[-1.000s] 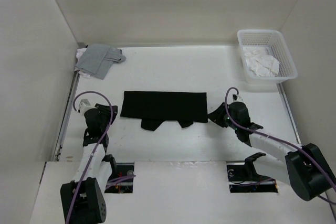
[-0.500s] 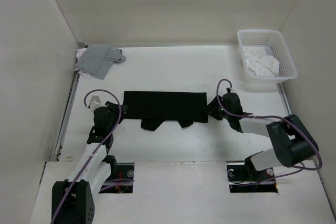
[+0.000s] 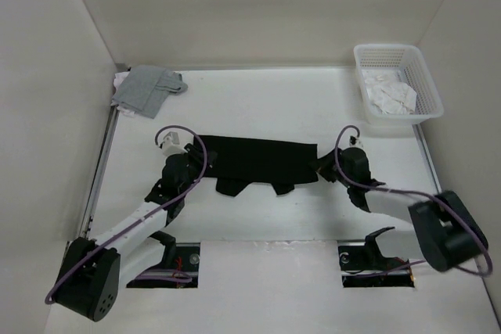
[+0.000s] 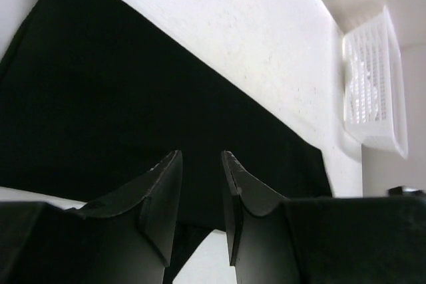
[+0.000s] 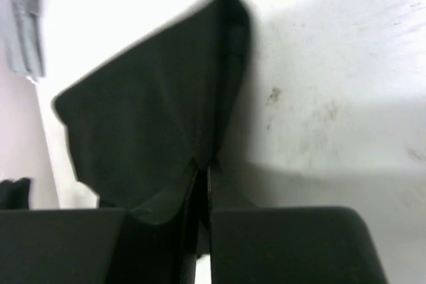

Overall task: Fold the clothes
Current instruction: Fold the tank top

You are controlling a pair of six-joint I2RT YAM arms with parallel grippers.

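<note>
On the table (image 3: pixel 258 107), one black top (image 3: pixel 258 158) (right tool (image 3: pixel 319 167) pinching); one basket (image 3: pixel 387 48).

Left arm (image 3: pixel 137 220) and right arm (image 3: pixel 389 202): white links, black joints, black bases. Purple cable (image 3: pixel 178 127) loops over each wrist. Left gripper (image 4: pixel 201 156) fingers matte black, wedge-shaped.

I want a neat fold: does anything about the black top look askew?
Yes. The black top lies in a band, but its shoulder straps stick out past the near edge, and its right end is bunched in the right gripper.
</note>
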